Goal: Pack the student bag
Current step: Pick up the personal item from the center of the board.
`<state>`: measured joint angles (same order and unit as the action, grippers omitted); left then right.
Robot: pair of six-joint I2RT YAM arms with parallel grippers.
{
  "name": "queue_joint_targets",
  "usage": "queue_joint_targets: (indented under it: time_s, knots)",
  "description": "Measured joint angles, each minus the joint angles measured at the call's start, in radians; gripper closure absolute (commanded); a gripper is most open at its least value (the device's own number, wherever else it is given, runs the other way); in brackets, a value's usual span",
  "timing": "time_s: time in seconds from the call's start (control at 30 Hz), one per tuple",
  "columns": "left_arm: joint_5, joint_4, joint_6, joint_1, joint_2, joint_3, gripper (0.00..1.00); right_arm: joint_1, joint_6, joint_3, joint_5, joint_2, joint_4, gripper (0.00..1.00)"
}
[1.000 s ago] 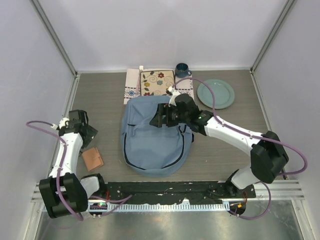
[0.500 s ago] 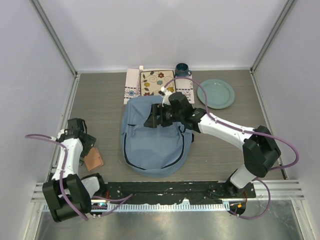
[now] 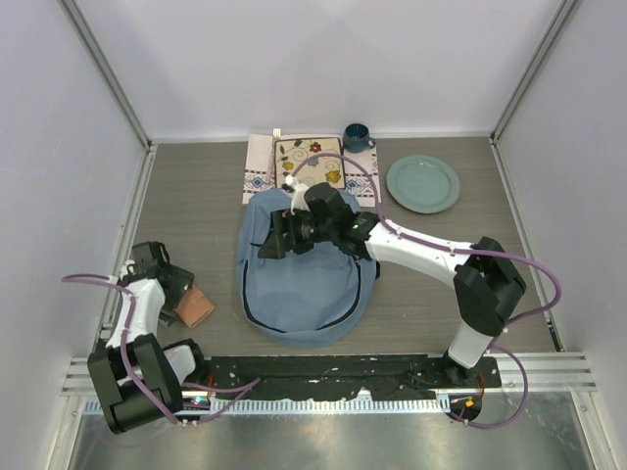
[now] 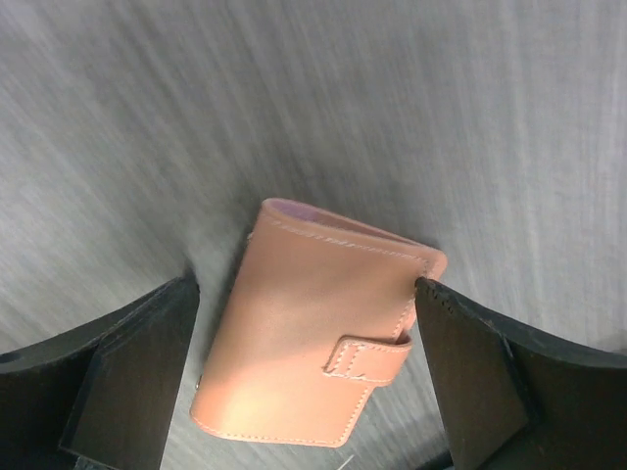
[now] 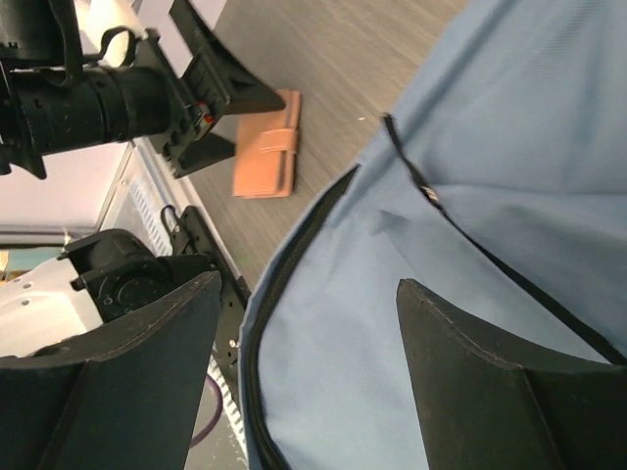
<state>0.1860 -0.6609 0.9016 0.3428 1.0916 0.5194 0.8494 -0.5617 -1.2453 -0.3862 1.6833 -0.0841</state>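
The left gripper (image 4: 304, 377) stands wide open, its jaws flanking a tan wallet (image 4: 323, 333) on the table, not closed on it. The right gripper (image 5: 304, 367) hangs partly open and empty over the bag (image 3: 306, 289), which lies flat mid-table, just in front of the mat (image 3: 257, 181). The bag looks soft, light and floppy, so a zipper pull or fabric edge is probably the best hold. Its zips look closed, and nothing of its contents shows.

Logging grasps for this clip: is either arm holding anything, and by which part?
Nothing is held. The left gripper is open, fingers either side of the tan leather wallet without clamping it; the right gripper is open above the light-blue fabric backpack.
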Motion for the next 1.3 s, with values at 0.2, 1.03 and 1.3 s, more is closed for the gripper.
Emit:
queue_joint_targets:
  time_s: [0.2, 1.03, 1.3]
  knots:
    - [-0.117, 0.154, -0.023, 0.003, -0.038, -0.040, 0.08, 0.080, -0.017, -0.099, -0.037, 0.125, 0.021, 0.23]
    - [-0.260, 0.272, -0.010, 0.005, -0.068, -0.073, 0.04, 0.248, -0.207, -0.531, 0.098, 0.632, -0.125, 0.28]
    - [-0.295, 0.257, -0.008, 0.005, -0.080, -0.079, 0.05, 0.248, -0.308, -0.559, 0.121, 0.676, -0.105, 0.33]
